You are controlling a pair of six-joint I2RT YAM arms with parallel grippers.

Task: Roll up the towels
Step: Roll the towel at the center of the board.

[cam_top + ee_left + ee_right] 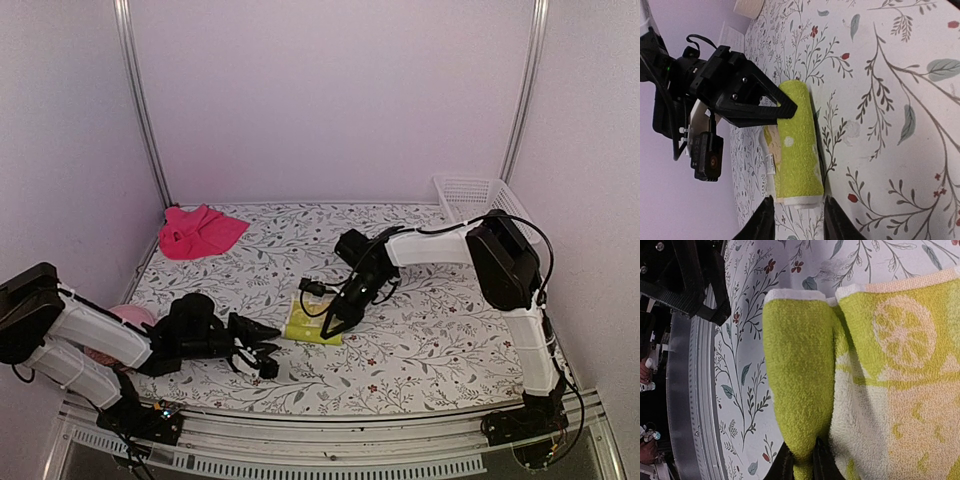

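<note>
Lying near the middle of the table [430, 330], a little toward its near edge, the yellow-green towel [312, 324] is partly rolled. A tight green roll runs left to right along its near side. The rest of it, printed with pale lemon slices, spreads flat on the far side of the roll. In the right wrist view the towel [800, 365] fills most of the picture, with the white hem showing at the end of the roll.

The right gripper [334, 324] comes down on the right end of the roll. Its fingers are pressed together on the green fold, which is pinched between their tips [800, 464]. From the left wrist view the same gripper [788, 107] shows as a black wedge with its tip on the far end of the towel [797, 145].

The left gripper [264, 350] sits low over the table just left of the towel. Its jaws stand apart, one fingertip on each side of the roll's left end [797, 220]. I cannot tell whether they touch the cloth.

The pink towel [200, 232] lies crumpled at the far left corner of the table, well apart from both grippers. A pink bowl [132, 317] sits at the near left, half hidden behind the left arm. A white basket [478, 197] stands at the far right corner. The table is covered in a white cloth with a leaf and flower pattern.
</note>
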